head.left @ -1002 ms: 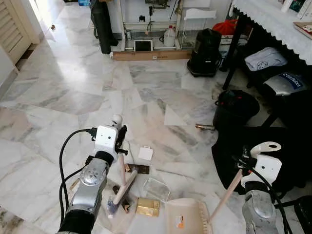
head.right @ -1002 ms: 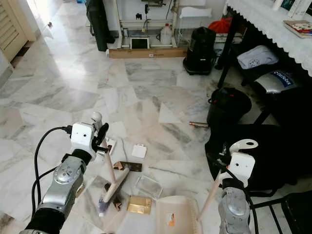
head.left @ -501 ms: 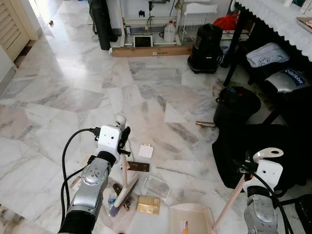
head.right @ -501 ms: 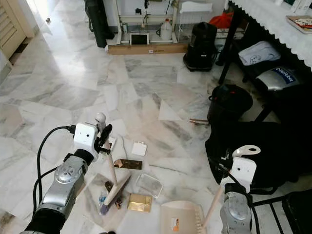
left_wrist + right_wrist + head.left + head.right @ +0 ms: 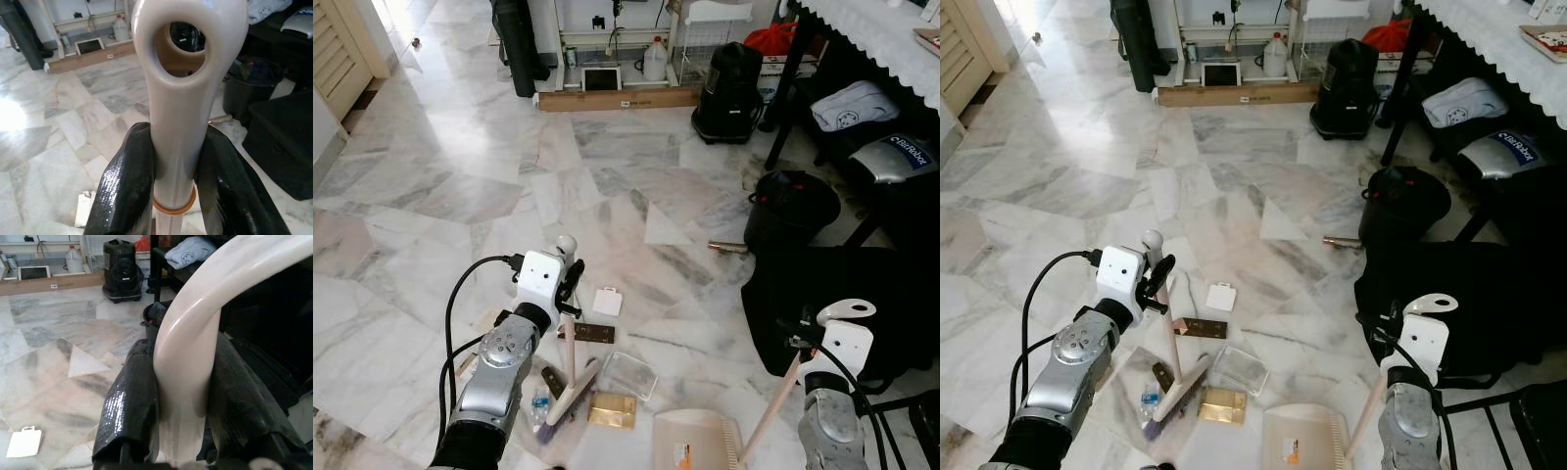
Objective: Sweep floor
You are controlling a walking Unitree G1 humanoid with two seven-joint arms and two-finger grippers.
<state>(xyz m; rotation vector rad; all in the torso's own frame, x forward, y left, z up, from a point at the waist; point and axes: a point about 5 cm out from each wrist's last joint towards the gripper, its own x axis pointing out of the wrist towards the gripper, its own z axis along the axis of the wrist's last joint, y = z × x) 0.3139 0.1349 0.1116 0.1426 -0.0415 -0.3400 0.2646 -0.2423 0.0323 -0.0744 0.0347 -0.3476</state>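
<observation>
Nearly upright broom (image 5: 570, 364), bristles floorward

Left gripper (image 5: 1157, 279) clamping broom (image 5: 1178, 367), litter beside bristles, right gripper (image 5: 1408, 345) holding dustpan (image 5: 1301, 437)

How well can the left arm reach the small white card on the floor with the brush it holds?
Probably yes. The left gripper holds the cream-handled brush, whose head rests near the gold packet. The small white card lies just beyond, with a dark brown packet between.
</observation>
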